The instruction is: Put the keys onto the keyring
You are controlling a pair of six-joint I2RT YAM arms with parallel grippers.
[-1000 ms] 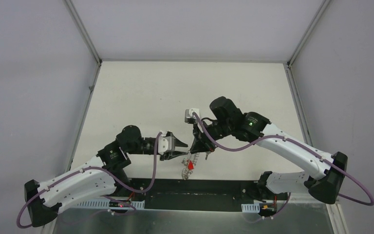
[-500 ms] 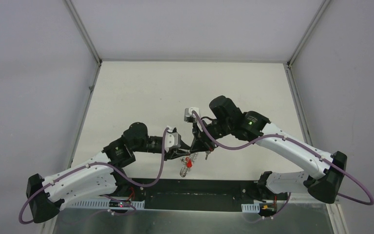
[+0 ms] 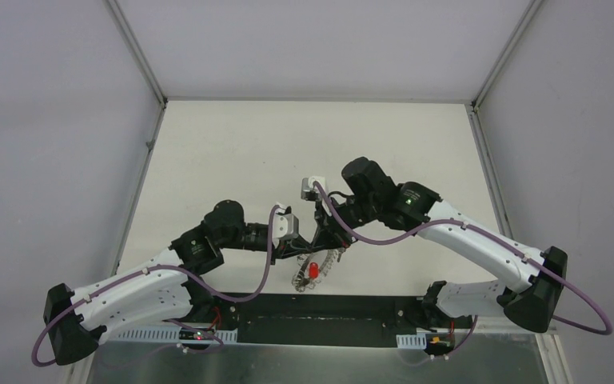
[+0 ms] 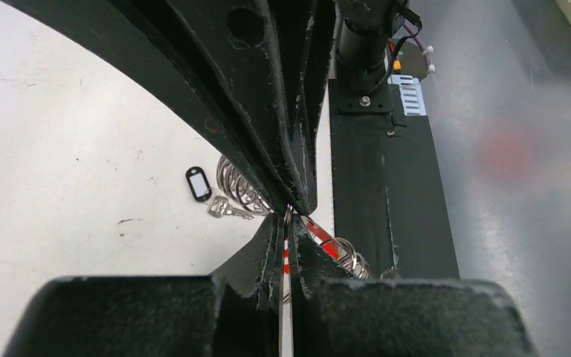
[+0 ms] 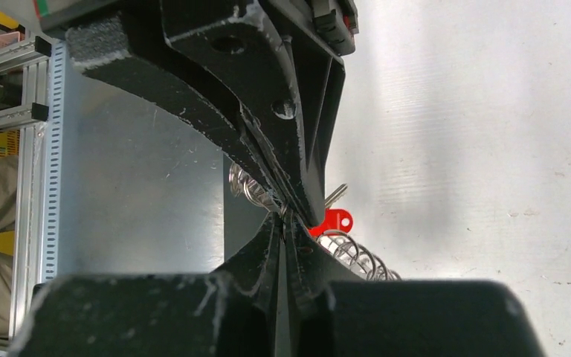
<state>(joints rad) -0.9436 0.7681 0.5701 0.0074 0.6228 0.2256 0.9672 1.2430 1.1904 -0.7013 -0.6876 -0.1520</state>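
The keyring (image 3: 310,272), a silvery ring fringed with wire loops, hangs just above the table's near edge between both arms. The keys show as a red-headed key (image 3: 313,270) among the loops, also red (image 5: 332,221) in the right wrist view with a silver blade (image 5: 335,195) beside it. My left gripper (image 3: 301,246) is shut on a thin wire of the keyring (image 4: 238,187), its tips (image 4: 288,220) pinched together. My right gripper (image 3: 326,240) faces it tip to tip, shut (image 5: 283,216) on the keyring's loops (image 5: 349,251).
A black tag with a white label (image 4: 198,183) and a silver key (image 4: 227,209) hang in the air beside the ring. The black base plate (image 3: 320,308) runs along the near edge, with grey walls on three sides.
My left gripper closed on the keyring. The ring and red key swung slightly. The right arm barely moved.
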